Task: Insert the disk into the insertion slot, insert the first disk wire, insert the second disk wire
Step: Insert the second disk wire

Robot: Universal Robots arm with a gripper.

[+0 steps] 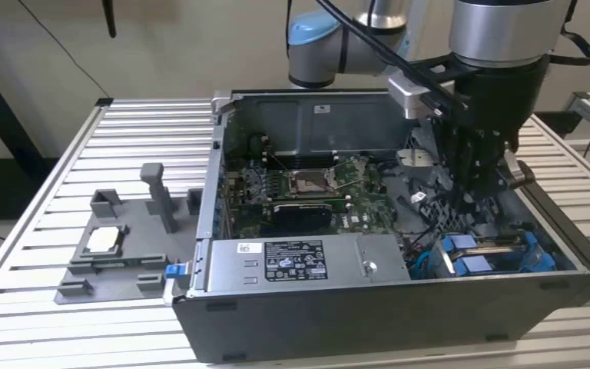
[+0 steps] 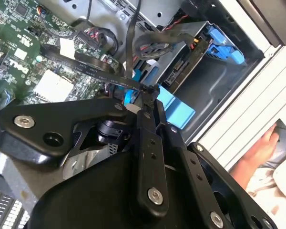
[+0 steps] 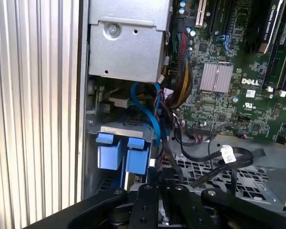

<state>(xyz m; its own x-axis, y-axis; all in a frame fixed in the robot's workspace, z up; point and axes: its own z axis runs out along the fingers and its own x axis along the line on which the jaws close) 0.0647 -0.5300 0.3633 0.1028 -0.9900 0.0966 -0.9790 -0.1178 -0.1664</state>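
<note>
The disk (image 1: 492, 244) lies in the insertion slot (image 1: 430, 265) at the case's front corner on the exterior view's right, its blue carrier tabs (image 3: 109, 150) sticking out. In the second wrist view the disk's connector end (image 2: 186, 67) shows inside the grey cage (image 2: 219, 81). My gripper (image 2: 151, 93) is down in the case just behind the slot, shut on the plug of a black disk wire (image 2: 86, 64). A blue wire (image 3: 150, 114) runs beside it. The gripper (image 1: 476, 201) hangs over the black perforated tray, and its fingers (image 3: 158, 183) point toward the tabs.
The open computer case (image 1: 377, 307) lies on a slatted table (image 1: 28, 307). Inside are the motherboard (image 1: 306, 184) and a grey power-supply box (image 1: 295, 261). A grey fixture (image 1: 111, 246) stands at the exterior view's left. A person's hand (image 2: 267, 148) rests beyond the case wall.
</note>
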